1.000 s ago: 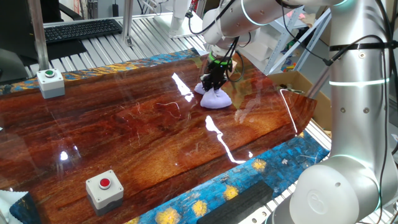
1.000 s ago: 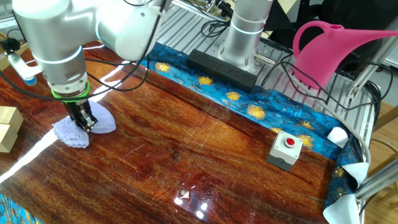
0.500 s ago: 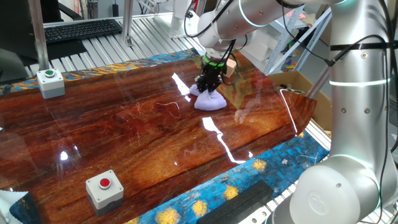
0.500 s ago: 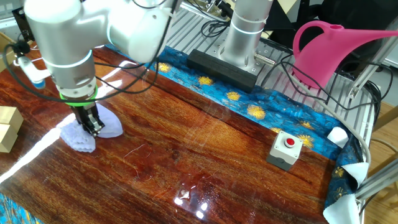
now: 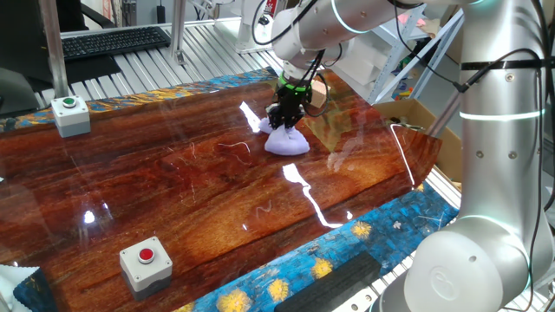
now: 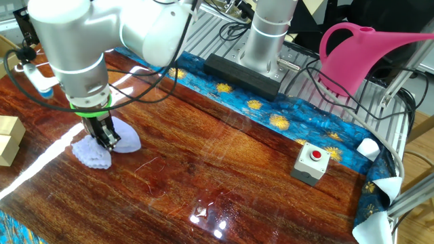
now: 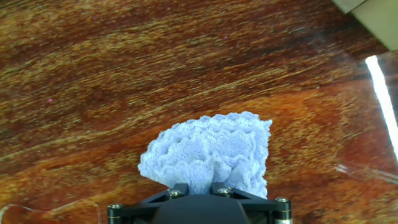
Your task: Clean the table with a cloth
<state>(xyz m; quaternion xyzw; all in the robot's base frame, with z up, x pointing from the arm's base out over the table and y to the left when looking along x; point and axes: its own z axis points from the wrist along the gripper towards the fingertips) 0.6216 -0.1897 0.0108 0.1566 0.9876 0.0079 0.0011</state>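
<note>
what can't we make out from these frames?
- Jaws' tips: hand view, sunk in the cloth; both fixed views, too small.
- Cloth's underside against the table: hidden by the cloth itself.
- Gripper body: hand view, cut off by the bottom edge.

A glossy reddish-brown wood-grain table [image 5: 173, 182] [image 6: 224, 169] [image 7: 124, 74] fills the scene, its near and far edges trimmed in a blue strip with yellow flowers. A pale lavender cloth [image 5: 286, 143] [image 6: 95, 150] [image 7: 208, 152] lies bunched flat on the wood near one end. A grey box with a red button [image 5: 146, 263] [image 6: 312, 163] sits near one long edge. A grey box with a green button [image 5: 69, 114] sits at the opposite edge. Tan cardboard boxes [image 6: 8, 139] rest close to the cloth at the end of the table. Bright light streaks reflect off the polished top.
</note>
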